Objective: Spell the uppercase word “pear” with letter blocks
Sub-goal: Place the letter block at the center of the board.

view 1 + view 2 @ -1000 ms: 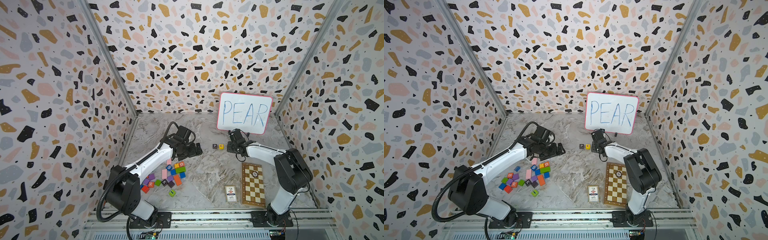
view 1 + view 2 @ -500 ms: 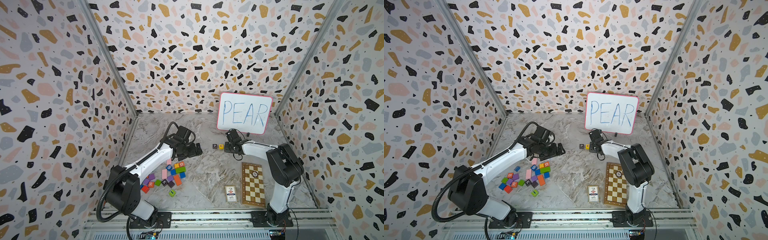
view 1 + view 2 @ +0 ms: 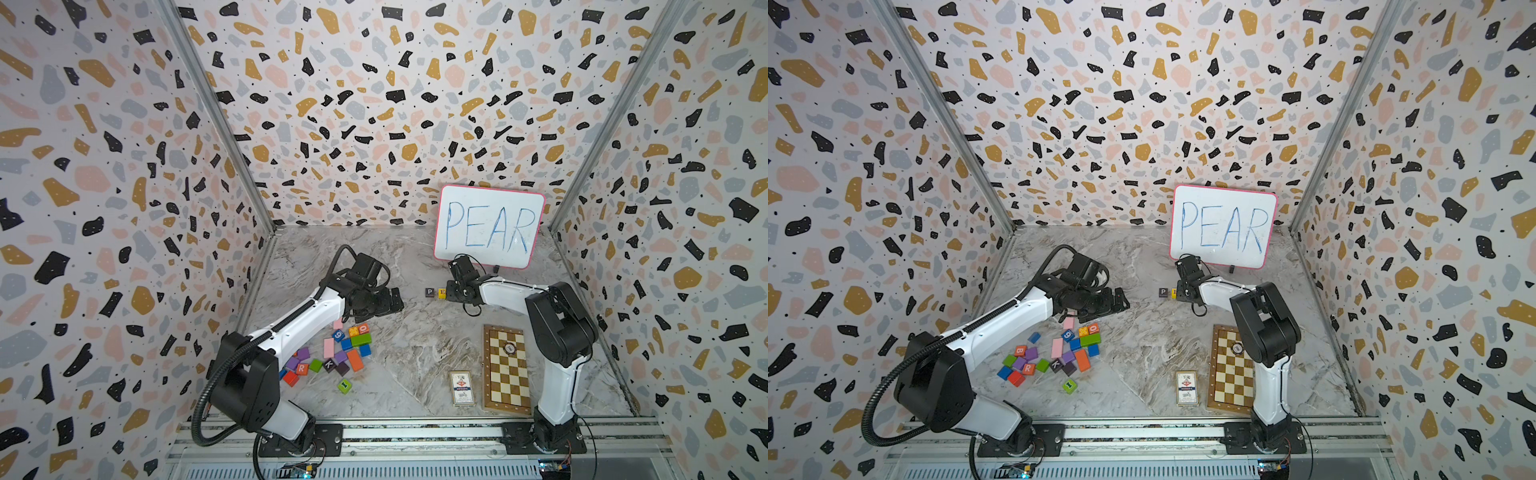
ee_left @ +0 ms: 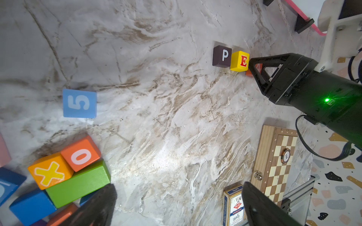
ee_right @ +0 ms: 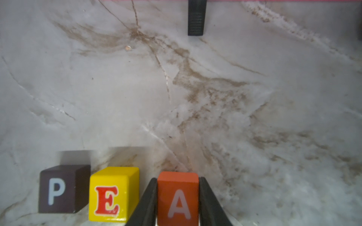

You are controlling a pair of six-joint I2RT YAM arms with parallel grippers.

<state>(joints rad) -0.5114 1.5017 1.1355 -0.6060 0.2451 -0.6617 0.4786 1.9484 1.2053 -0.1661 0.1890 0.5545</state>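
The black P block (image 5: 63, 188) and the yellow E block (image 5: 112, 193) stand side by side on the marble floor, seen in a top view as P block (image 3: 429, 292) and E block (image 3: 442, 293). My right gripper (image 5: 177, 179) is shut on the orange A block (image 5: 177, 197), right beside the E, with one finger (image 5: 148, 195) in the gap between them. The orange-red R block (image 3: 302, 368) lies in the pile at the left. My left gripper (image 4: 177, 190) hangs open and holds nothing, above the floor beyond the pile.
A whiteboard (image 3: 489, 226) reading PEAR stands at the back on black feet. A chessboard box (image 3: 506, 370) and a card deck (image 3: 462, 387) lie at the front right. The pile of mixed blocks (image 3: 345, 349) includes a K block (image 3: 329, 364). A blue 5 block (image 4: 79, 103) lies apart.
My right gripper has carried the A block leftward, up next to the E block. The left arm has not moved.
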